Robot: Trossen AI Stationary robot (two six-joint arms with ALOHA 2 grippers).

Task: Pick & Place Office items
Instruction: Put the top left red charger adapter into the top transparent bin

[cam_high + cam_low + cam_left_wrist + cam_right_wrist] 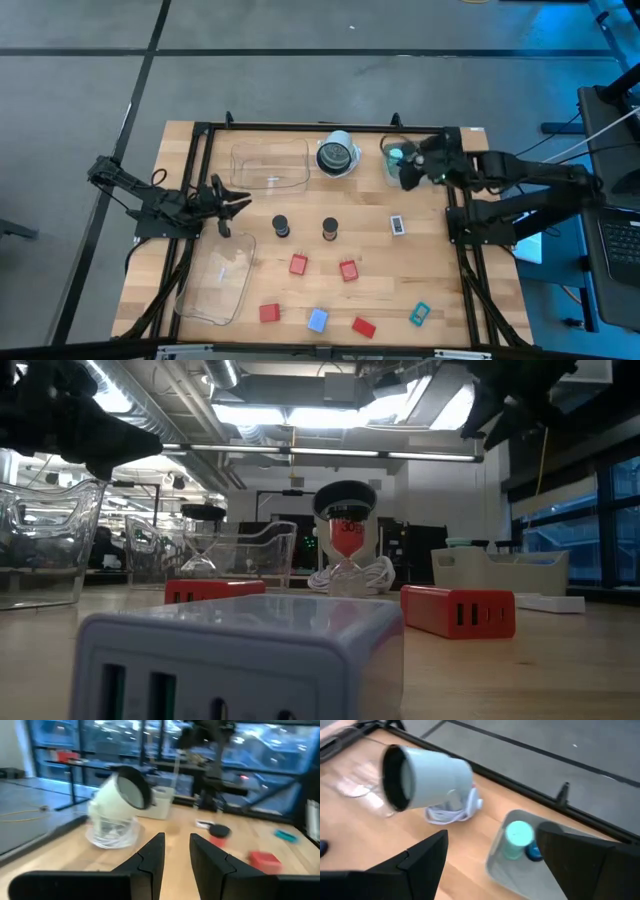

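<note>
While the office items (298,264) lie scattered across the near half of the desk (440,285), seen from above the right pincer (407,166) hovers spread over a far-right tray (392,160), seemingly just past a drop. From its wrist, a teal cap (516,839) stands inside that tray. From the left wrist, the left pincer (176,851) waits pressed nearly together, empty.

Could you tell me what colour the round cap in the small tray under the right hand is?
Teal: the round cap shows best in the right wrist view.
</note>
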